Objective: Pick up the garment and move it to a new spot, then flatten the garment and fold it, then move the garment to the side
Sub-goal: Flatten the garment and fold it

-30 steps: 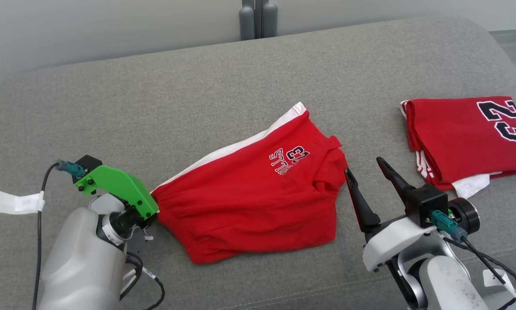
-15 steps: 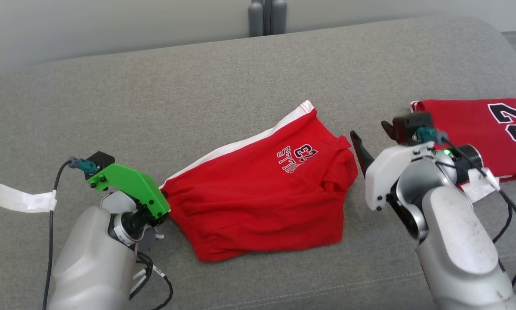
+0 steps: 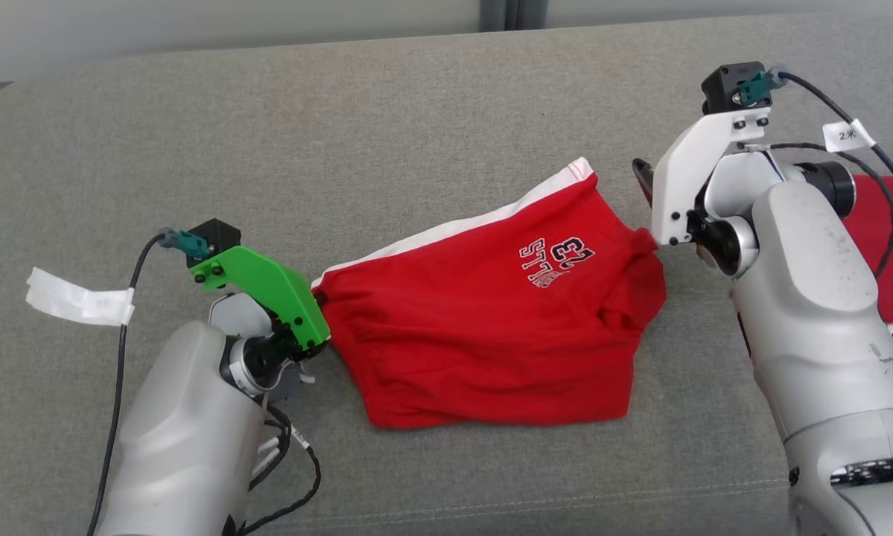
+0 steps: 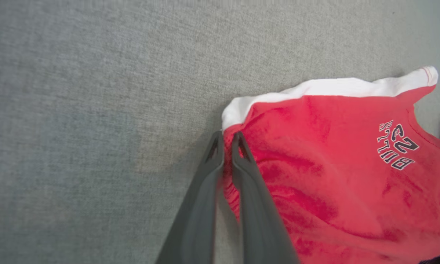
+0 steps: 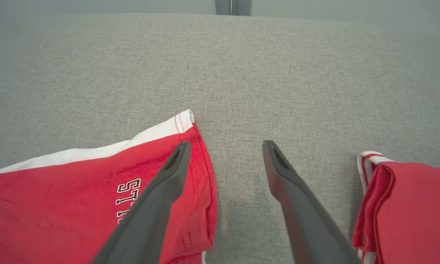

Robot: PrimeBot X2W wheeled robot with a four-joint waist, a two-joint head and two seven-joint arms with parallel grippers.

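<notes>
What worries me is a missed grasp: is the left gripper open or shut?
Shut: the left gripper pinches the shorts at a corner, fingers together, red cloth between them.

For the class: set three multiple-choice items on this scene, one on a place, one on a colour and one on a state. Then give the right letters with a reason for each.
1. Where does the folded jersey lie relative to the shorts?
A) on top of them
B) to the robot's right of them
C) to the robot's left of them

2. What colour is the band along the shorts' far edge?
A) white
B) black
C) yellow

3. How do the fingers of the left gripper stand?
A) wide open in the air
B) shut on the jersey
C) shut on a corner of the shorts

Answers:
1 B, bare grey couch separates them in the right wrist view.
2 A, the strip is white against the red.
3 C, the left wrist view shows them pinching red cloth.
</notes>
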